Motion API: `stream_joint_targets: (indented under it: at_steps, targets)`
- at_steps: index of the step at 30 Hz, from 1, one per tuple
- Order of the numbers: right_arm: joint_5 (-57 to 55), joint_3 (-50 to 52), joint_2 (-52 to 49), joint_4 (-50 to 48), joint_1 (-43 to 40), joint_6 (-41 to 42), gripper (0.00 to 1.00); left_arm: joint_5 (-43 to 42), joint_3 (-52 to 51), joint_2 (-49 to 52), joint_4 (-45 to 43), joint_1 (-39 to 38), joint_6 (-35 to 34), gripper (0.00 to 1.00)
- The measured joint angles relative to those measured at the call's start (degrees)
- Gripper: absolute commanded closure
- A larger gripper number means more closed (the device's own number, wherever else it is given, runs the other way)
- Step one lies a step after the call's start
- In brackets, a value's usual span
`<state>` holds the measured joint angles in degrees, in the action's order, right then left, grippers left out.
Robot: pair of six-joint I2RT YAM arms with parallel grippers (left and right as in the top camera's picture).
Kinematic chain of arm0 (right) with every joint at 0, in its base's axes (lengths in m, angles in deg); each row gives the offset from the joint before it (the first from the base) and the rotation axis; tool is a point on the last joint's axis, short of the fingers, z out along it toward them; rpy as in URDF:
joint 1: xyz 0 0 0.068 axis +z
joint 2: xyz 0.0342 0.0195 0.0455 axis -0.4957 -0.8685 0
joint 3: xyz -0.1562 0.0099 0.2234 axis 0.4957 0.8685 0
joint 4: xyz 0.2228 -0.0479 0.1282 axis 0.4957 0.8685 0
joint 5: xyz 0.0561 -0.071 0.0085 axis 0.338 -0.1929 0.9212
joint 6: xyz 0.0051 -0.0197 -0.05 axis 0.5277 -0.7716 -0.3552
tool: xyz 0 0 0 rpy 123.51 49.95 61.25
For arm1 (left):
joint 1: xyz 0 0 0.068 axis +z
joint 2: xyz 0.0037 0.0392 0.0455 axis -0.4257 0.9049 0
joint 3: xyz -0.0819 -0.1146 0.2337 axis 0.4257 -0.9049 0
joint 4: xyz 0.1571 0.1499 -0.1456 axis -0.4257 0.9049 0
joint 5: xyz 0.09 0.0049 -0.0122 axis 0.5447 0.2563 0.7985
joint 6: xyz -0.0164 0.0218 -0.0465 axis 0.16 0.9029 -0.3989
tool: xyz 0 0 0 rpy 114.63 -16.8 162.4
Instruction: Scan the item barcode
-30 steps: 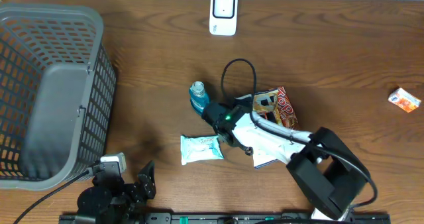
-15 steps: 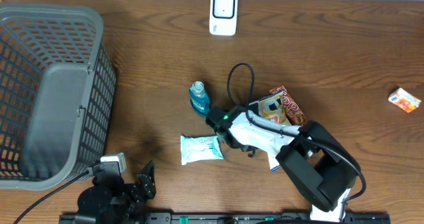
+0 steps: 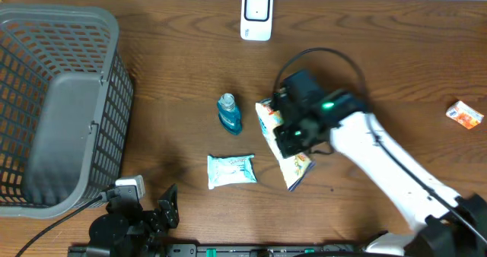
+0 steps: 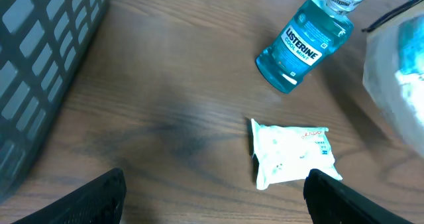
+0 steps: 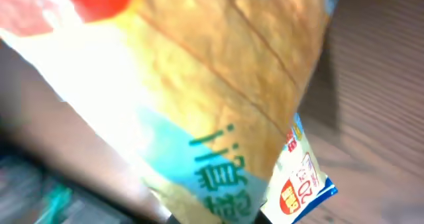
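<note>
- Overhead: the right gripper (image 3: 291, 133) is pinching its jaws together on the snack bag (image 3: 295, 168). The bag is sticking out from under the fingers on both sides. I cannot tell whether it is clearing the table (image 3: 175, 59).
- Overhead: the scanner (image 3: 256, 15) is standing well apart from that gripper, towards the far edge. A mouthwash bottle (image 3: 229, 113) is standing near the gripper's left side. A wipes packet (image 3: 231, 170) is lying nearer the front edge, beside the bag's lower end. A small carton (image 3: 464, 113) is sitting well apart on the gripper's right.
- Overhead: the left gripper (image 3: 157, 210) is resting at the near edge, with the basket (image 3: 114, 97) ahead of it on its left.
- Left wrist: the left gripper (image 4: 215, 201) is holding its fingers wide apart and gripping nothing. The wipes packet (image 4: 290, 151) is lying just ahead, slightly right. The mouthwash bottle (image 4: 303, 42) is standing farther ahead, and the basket (image 4: 40, 58) wall is rising on the left.
- Right wrist: the snack bag (image 5: 199, 105) is filling the frame, blurred, with green print showing. The fingers are not showing clearly here.
</note>
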<state>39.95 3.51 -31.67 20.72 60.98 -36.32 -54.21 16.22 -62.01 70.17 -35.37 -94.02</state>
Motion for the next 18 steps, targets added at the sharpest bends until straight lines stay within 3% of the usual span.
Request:
stream_joint_targets:
  at_steps: [9, 18]
  targets:
    - [33.4, 12.2, -0.3, -2.1, -10.6, -22.4, 0.99, 0.0, 0.0, 0.0, 0.0, 0.0, 0.0, 0.14]
    - [58.3, 23.4, -0.4, -14.3, -12.8, -37.3, 0.99, 0.0, 0.0, 0.0, 0.0, 0.0, 0.0, 0.14]
